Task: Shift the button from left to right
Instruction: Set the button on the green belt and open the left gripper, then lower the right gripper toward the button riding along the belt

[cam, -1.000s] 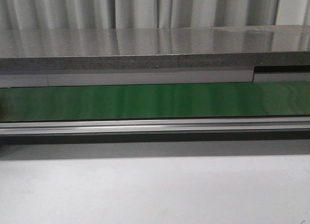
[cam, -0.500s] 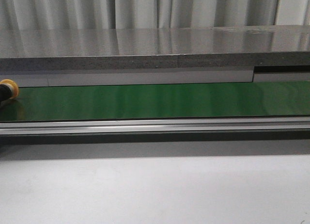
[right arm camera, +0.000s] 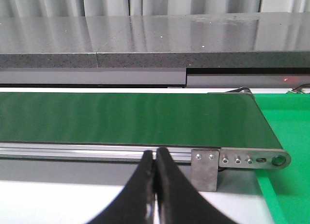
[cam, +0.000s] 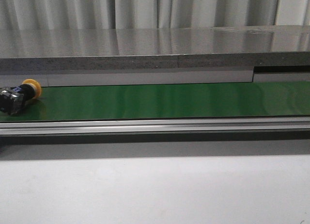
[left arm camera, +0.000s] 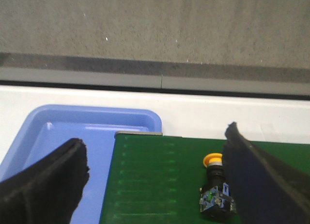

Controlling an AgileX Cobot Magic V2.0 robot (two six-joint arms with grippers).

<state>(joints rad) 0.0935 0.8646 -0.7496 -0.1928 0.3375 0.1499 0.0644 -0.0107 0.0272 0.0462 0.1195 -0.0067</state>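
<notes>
Lying outside blue tray (left arm camera: 72,132): button (cam: 19,95)

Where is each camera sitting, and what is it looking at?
Front view: faces forward over the table at the green belt; no arm shows.
Left wrist view: on the left arm, looking down past the open left hand at the button and blue tray.
Right wrist view: behind the shut right hand, facing the belt's end.
Front and left wrist views share the button.

Industrial lab or factory test cell, not a home. Green conveyor belt (cam: 164,101) on aluminium rail frame (cam: 155,126) spans mid frame; grey stone-like bench (cam: 145,49) behind, pale curtain (cam: 145,8) along top, blue plastic tray (left arm camera: 63,136) at belt end.
</notes>
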